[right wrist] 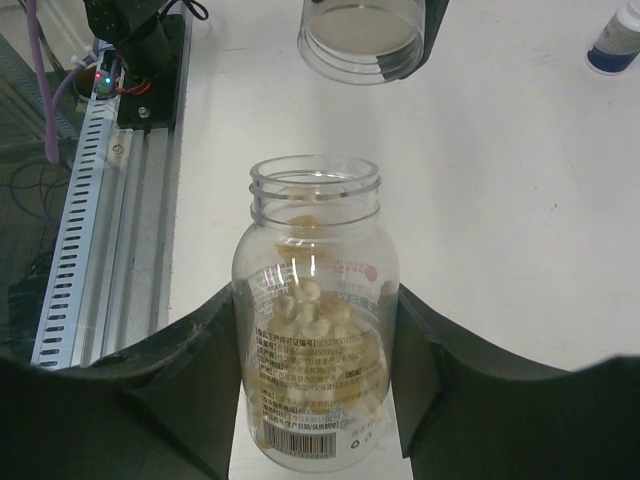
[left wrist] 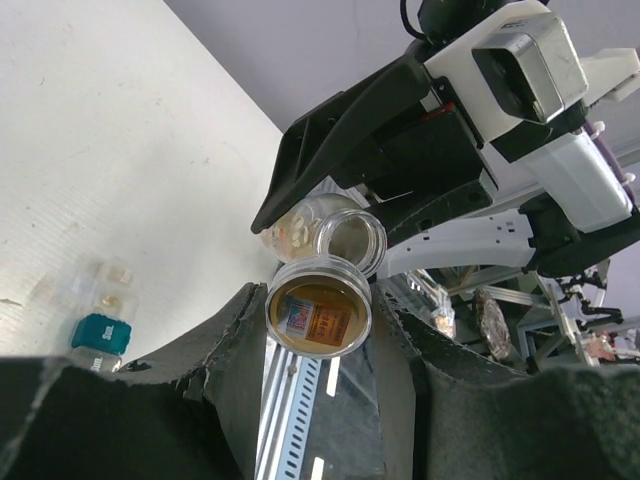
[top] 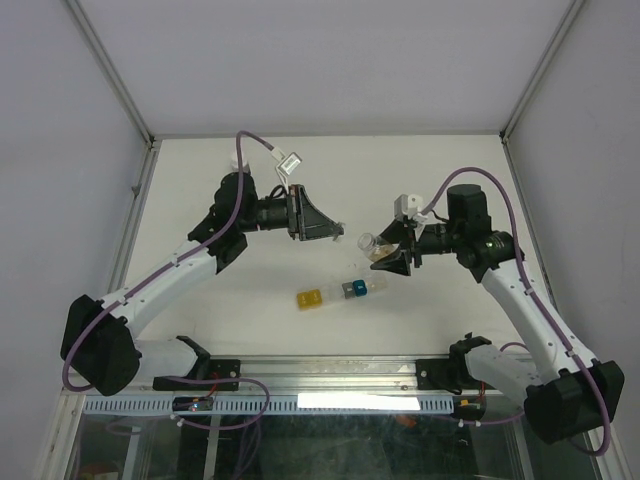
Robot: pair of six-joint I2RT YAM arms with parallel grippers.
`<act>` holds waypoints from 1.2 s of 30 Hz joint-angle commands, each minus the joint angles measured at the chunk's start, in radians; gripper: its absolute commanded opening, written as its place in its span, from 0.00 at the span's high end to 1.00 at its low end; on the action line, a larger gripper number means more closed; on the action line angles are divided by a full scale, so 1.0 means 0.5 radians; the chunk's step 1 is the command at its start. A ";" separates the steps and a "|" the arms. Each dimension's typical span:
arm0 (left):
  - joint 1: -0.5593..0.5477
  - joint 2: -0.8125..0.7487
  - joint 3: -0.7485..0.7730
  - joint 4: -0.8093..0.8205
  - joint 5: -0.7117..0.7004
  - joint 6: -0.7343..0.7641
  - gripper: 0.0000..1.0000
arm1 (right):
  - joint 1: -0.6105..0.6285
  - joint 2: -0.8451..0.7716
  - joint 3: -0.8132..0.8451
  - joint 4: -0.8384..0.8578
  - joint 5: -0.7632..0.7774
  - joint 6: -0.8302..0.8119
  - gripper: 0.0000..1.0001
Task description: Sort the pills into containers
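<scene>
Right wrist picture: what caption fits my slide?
Right gripper grips an uncapped bottle of pale pills; the clear cap hangs beyond.

Top view looks down from behind; wrist views face each other closely, sharing the clear bottle (right wrist: 315,330).

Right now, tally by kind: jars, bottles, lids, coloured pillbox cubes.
Open pill jar: 1
Jar lid: 1
Small bottle: 1
Yellow cube: 2
Blue cube: 1
Grey cube: 1
Total: 7; clear cubes too small to count.
</scene>
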 commanded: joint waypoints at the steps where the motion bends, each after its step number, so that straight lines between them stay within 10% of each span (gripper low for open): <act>1: -0.063 0.008 0.145 -0.153 -0.138 0.160 0.72 | 0.059 0.010 0.103 0.005 0.098 -0.058 1.00; 36: -0.356 0.154 0.443 -0.731 -0.383 0.485 0.72 | 0.223 0.146 0.162 -0.078 0.327 -0.071 1.00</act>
